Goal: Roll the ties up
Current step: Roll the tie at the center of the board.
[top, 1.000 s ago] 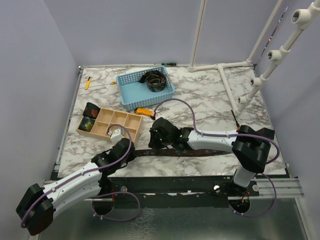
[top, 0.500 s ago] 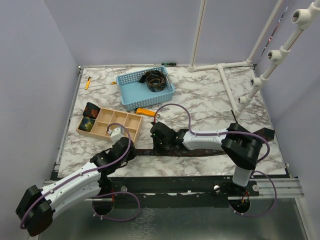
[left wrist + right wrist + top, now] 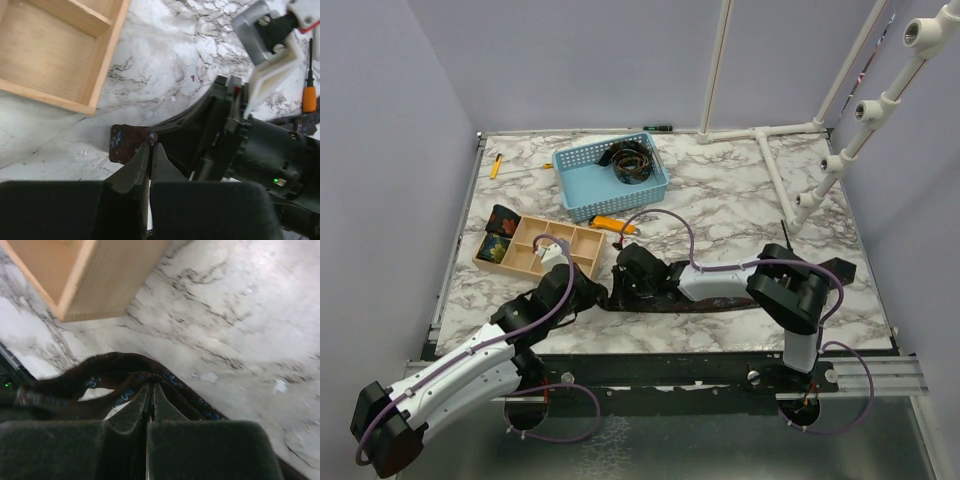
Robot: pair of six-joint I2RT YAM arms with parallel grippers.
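A dark patterned tie (image 3: 720, 303) lies stretched along the table's front edge. Its left end (image 3: 124, 143) is doubled back into a small fold. My left gripper (image 3: 592, 297) is shut on that end; in the left wrist view its fingertips (image 3: 150, 144) pinch the fabric's edge. Right beside it, my right gripper (image 3: 618, 284) is shut on the raised fold of the tie (image 3: 112, 371), the fingers (image 3: 151, 386) closed tight on the fabric. Another tie (image 3: 633, 160) sits coiled in the blue basket (image 3: 582, 160). Two rolled ties (image 3: 496, 235) fill the left cells of the wooden tray (image 3: 545, 248).
The wooden tray's corner (image 3: 100, 275) stands close behind both grippers, and its wall (image 3: 107, 55) shows in the left wrist view. An orange utility knife lies between tray and basket. A white pipe frame (image 3: 775, 150) occupies the back right.
My right gripper has come down beside the left gripper. The left arm has pushed forward and right, and the tie's left end has bunched into a fold.
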